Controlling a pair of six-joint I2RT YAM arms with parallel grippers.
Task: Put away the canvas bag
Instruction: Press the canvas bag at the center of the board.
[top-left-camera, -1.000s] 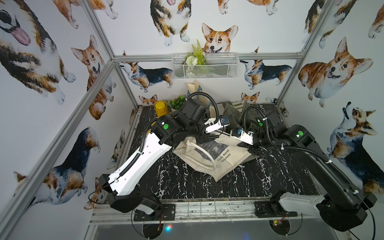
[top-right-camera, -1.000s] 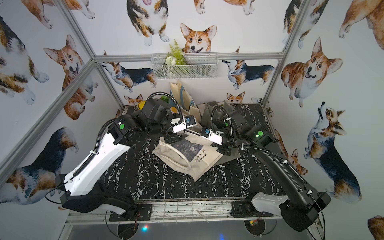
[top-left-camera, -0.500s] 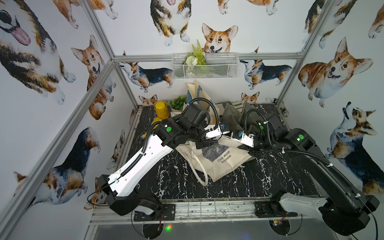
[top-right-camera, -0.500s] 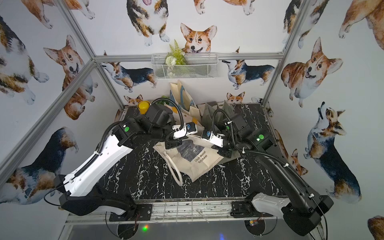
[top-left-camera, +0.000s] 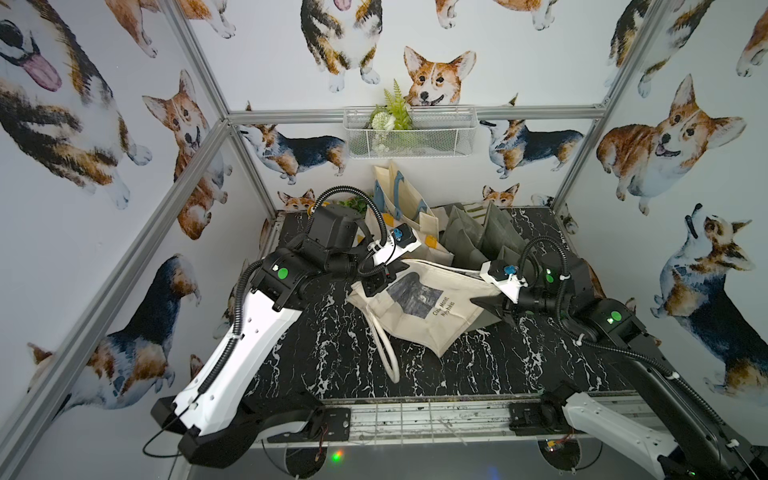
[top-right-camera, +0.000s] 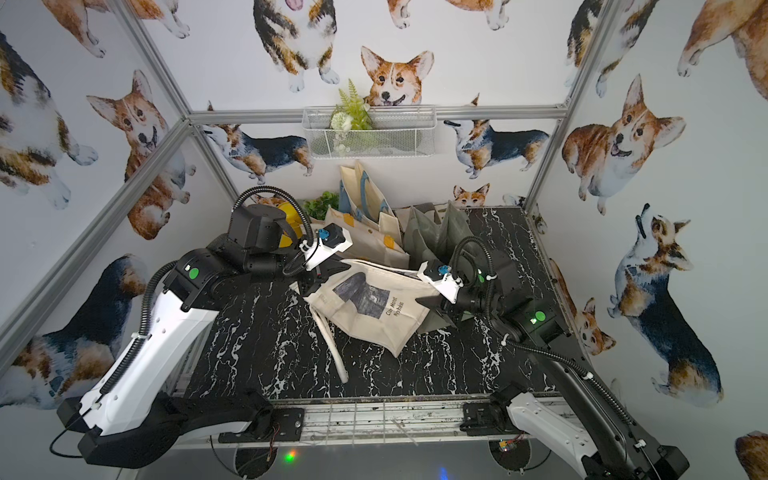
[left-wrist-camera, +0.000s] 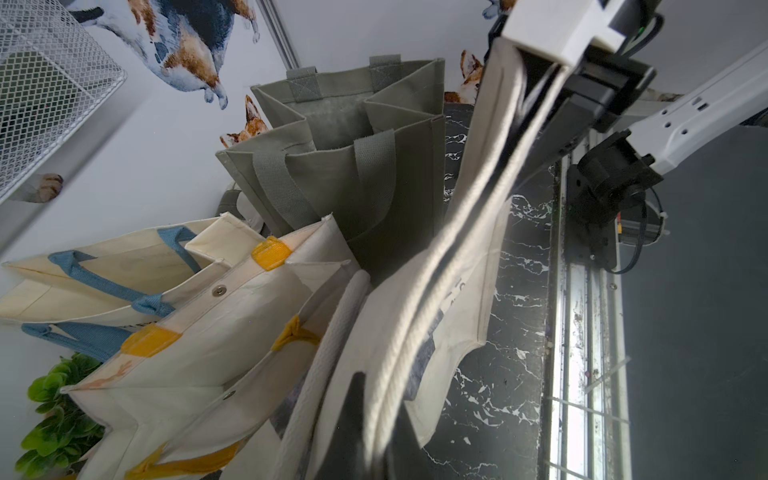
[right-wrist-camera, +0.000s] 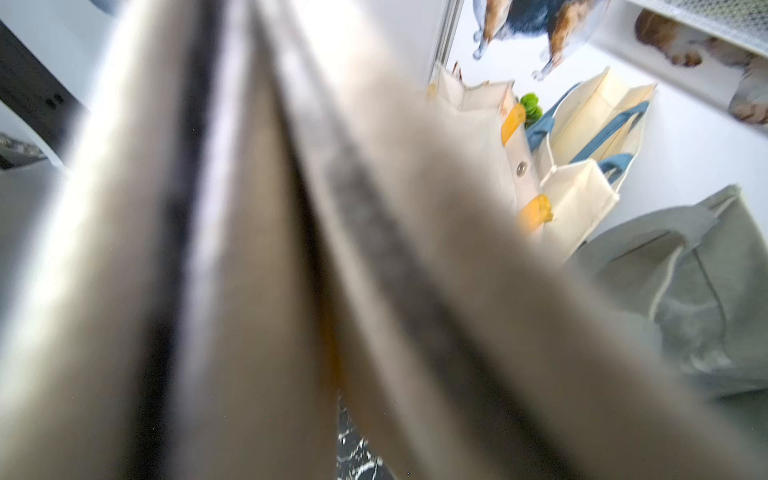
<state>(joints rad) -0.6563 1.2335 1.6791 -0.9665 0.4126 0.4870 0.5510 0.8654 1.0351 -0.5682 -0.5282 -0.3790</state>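
Note:
The canvas bag (top-left-camera: 419, 316) (top-right-camera: 365, 316) is cream with a dark print and small lettering. It hangs from my left gripper over the middle of the black marble table (top-left-camera: 332, 357). My left gripper (top-left-camera: 376, 286) (top-right-camera: 309, 284) is shut on the bag's rim at its left corner; in the left wrist view the rim (left-wrist-camera: 415, 316) runs between the dark fingers (left-wrist-camera: 345, 432). My right gripper (top-left-camera: 490, 305) (top-right-camera: 432, 303) is closing on the right end of that rim. Blurred cloth (right-wrist-camera: 374, 270) fills the right wrist view. One white handle loop (top-left-camera: 386, 353) dangles toward the front.
Behind the held bag stand a grey-green bag (top-left-camera: 478, 232) with its mouth open, a cream bag with yellow patches (top-left-camera: 428, 241) and a cream bag with blue handles (top-left-camera: 399, 195). A white wire basket (top-left-camera: 440, 137) hangs on the back wall. A green plant (top-left-camera: 353, 203) sits at the back left.
The bag hung from the right gripper a second ago; now its rim runs between the grippers and a handle hangs down. The left gripper has shut on the rim.

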